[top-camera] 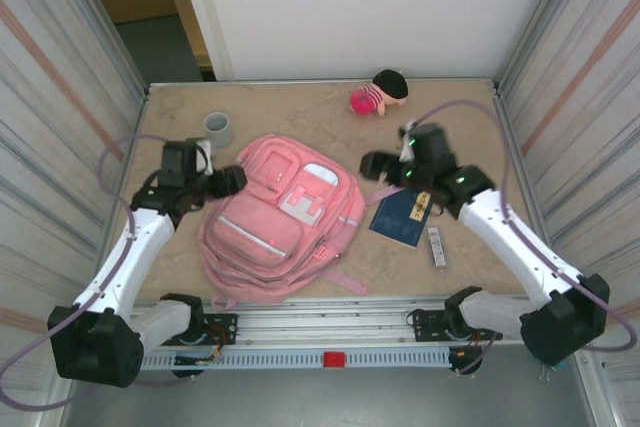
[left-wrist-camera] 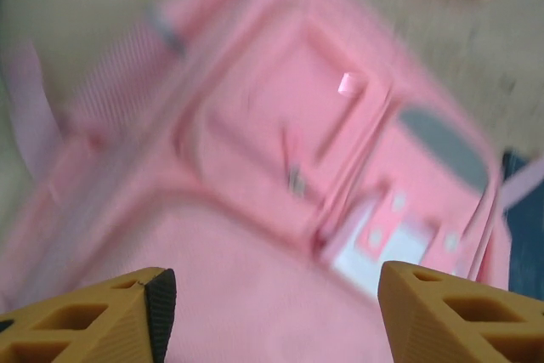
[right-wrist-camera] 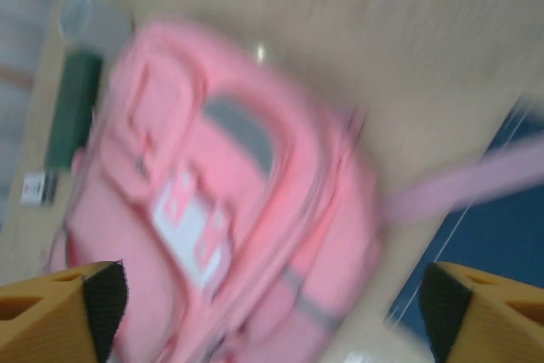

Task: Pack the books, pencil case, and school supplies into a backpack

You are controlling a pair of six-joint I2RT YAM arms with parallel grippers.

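Observation:
The pink backpack [top-camera: 280,222] lies flat in the middle of the table, front pockets up. My left gripper [top-camera: 234,180] hovers at its upper left edge, open, with the pink fabric [left-wrist-camera: 255,235] below its fingers [left-wrist-camera: 127,312]. At the backpack's upper right corner my right gripper [top-camera: 372,164] hangs open and holds nothing. The dark blue book [top-camera: 402,217] lies right of the backpack, partly under the right arm, with a narrow grey-white strip [top-camera: 437,246] beside it. In the blurred right wrist view the dark green pencil case [right-wrist-camera: 72,108] lies past the backpack [right-wrist-camera: 221,210], with a small white card [right-wrist-camera: 34,187] at its end.
A grey cup [top-camera: 218,128] stands behind the left gripper. The pink doll with black hair [top-camera: 378,93] sits at the back centre. Ribbed metal walls close in both sides. A pink strap [top-camera: 340,280] trails toward the front rail.

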